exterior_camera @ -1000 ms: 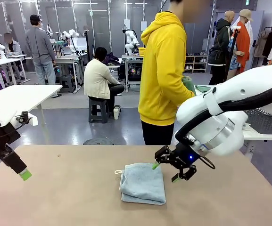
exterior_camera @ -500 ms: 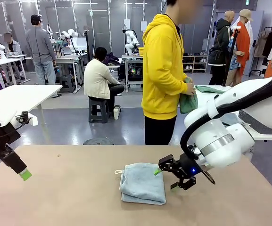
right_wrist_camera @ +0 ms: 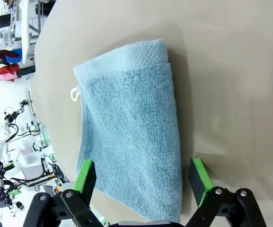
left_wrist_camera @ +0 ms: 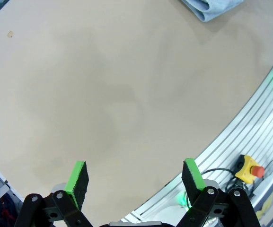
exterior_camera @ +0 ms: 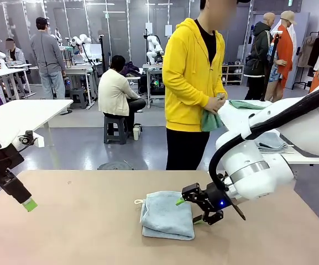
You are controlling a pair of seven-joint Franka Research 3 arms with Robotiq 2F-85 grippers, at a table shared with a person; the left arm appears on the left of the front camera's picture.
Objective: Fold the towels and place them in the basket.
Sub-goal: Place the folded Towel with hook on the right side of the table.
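A pale blue towel (exterior_camera: 166, 218) lies folded on the tan table, its white loop tag pointing left. My right gripper (exterior_camera: 189, 211) hovers low at the towel's right edge, open. In the right wrist view the towel (right_wrist_camera: 131, 132) spreads between and beyond the open right gripper (right_wrist_camera: 142, 178), and nothing is gripped. My left gripper (exterior_camera: 26, 203) hangs open over the table's left side, far from the towel; its wrist view has the open left gripper (left_wrist_camera: 134, 179) above bare tabletop and a towel corner (left_wrist_camera: 212, 7) at the top. A person in yellow holds a green towel (exterior_camera: 210, 119). The basket is out of view.
Behind the person stands a white side table (exterior_camera: 292, 157) with another green towel (exterior_camera: 246, 104) and a folded grey stack (exterior_camera: 270, 142). In the left wrist view the table's metal edge rail (left_wrist_camera: 250, 123) runs past a yellow emergency-stop button (left_wrist_camera: 250, 170).
My right gripper has sunk lower, to the towel's right edge. The person has turned to face the table, bringing the green towel along. My left arm has not moved.
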